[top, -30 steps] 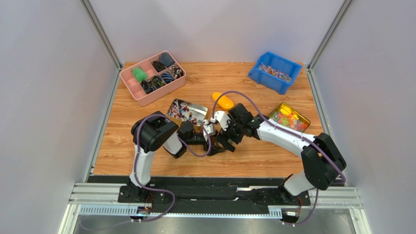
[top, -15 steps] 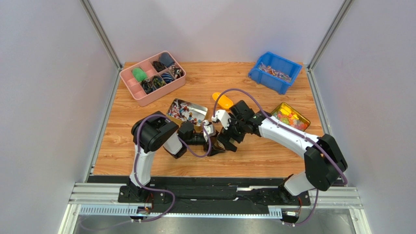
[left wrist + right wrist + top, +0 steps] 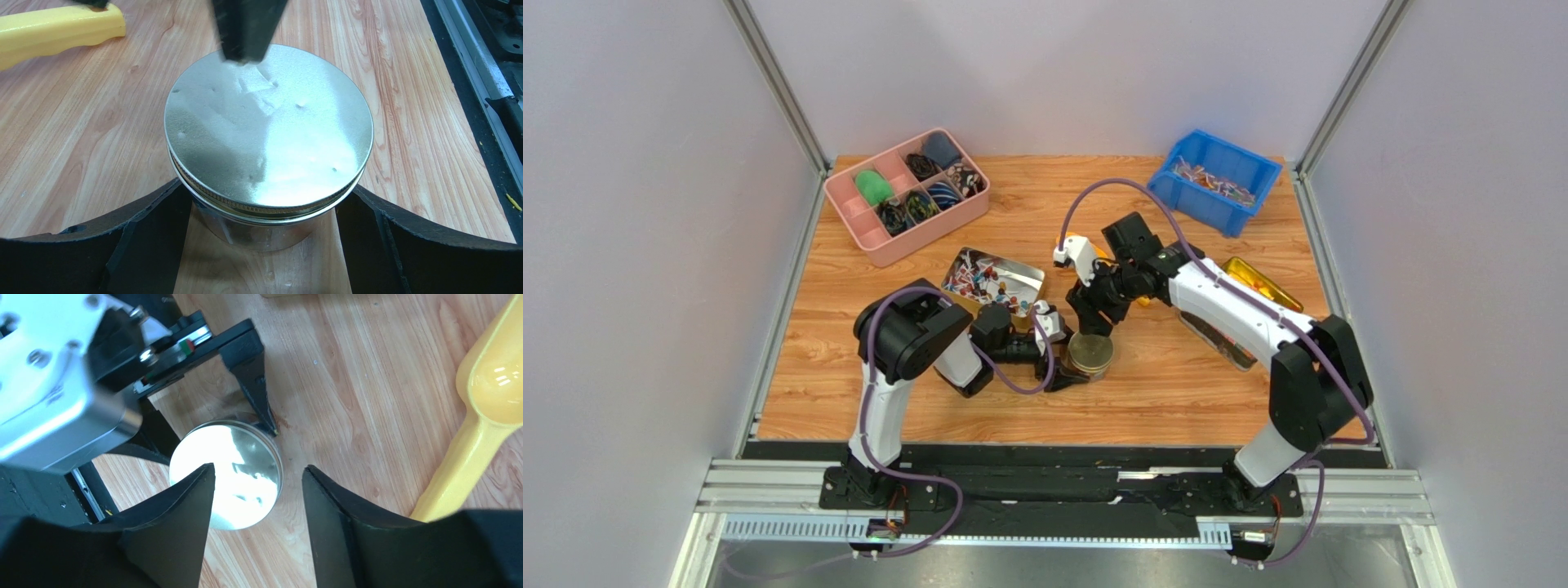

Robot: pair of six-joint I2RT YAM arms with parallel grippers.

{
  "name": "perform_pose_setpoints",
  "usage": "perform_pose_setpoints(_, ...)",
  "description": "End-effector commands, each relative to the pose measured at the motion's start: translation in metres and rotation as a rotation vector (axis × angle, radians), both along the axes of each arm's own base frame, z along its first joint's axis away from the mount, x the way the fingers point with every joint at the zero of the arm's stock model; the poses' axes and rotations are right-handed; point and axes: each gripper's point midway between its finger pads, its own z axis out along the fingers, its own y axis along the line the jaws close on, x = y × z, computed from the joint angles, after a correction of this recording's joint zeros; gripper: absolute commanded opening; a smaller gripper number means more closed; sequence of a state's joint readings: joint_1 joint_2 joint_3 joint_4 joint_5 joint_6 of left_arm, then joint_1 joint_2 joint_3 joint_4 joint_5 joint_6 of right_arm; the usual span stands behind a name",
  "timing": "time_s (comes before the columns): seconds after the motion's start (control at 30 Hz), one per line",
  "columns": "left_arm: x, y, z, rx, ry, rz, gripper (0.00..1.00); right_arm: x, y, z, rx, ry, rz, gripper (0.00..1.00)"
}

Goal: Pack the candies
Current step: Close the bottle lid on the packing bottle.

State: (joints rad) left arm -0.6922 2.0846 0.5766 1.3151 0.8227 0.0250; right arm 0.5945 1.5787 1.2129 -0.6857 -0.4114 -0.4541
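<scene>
The candies [image 3: 989, 279] lie in a silver tray [image 3: 1022, 272] left of the table's middle. A clear jar with a silver screw lid [image 3: 1091, 354] stands on the wood in front of it. The lid is in the middle of the left wrist view [image 3: 268, 135]. My left gripper [image 3: 264, 205] is shut on the jar's body, one finger [image 3: 153, 239] on each side. In the top view the left gripper [image 3: 1075, 359] lies low at the jar. My right gripper [image 3: 1092, 312] hangs open and empty above and just behind the jar [image 3: 227, 478]; its opening [image 3: 258, 471] looks down on the lid.
A yellow scoop [image 3: 485, 398] lies on the wood behind the jar, also in the left wrist view [image 3: 55, 30]. A tin of bright gummies [image 3: 1263, 284] sits at right, partly behind my right arm. A pink divided box [image 3: 906, 196] is back left, a blue bin [image 3: 1214, 180] back right.
My right gripper has lifted off the jar and drawn back towards the far side. The jar's lid now shows in the top view. The left gripper has not moved.
</scene>
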Motion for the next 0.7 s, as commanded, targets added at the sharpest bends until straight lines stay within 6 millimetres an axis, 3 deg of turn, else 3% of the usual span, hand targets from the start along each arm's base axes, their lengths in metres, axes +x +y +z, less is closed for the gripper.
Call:
perform_pose_setpoints(0.0,0.009,-0.010,0.044,-0.149,-0.157,-0.027,0.70,0.005,0.016,0.004,0.062,0.070,0.035,0.56)
perform_pose_setpoints(0.3,0.009,-0.011,0.045,-0.153,-0.120,-0.033,0.68,0.012,0.010,-0.016,0.063,0.141,0.015,0.55)
perform_pose_setpoints(0.67,0.016,-0.009,0.042,-0.144,-0.126,0.000,0.66,0.008,0.005,-0.025,0.051,0.173,0.006,0.42)
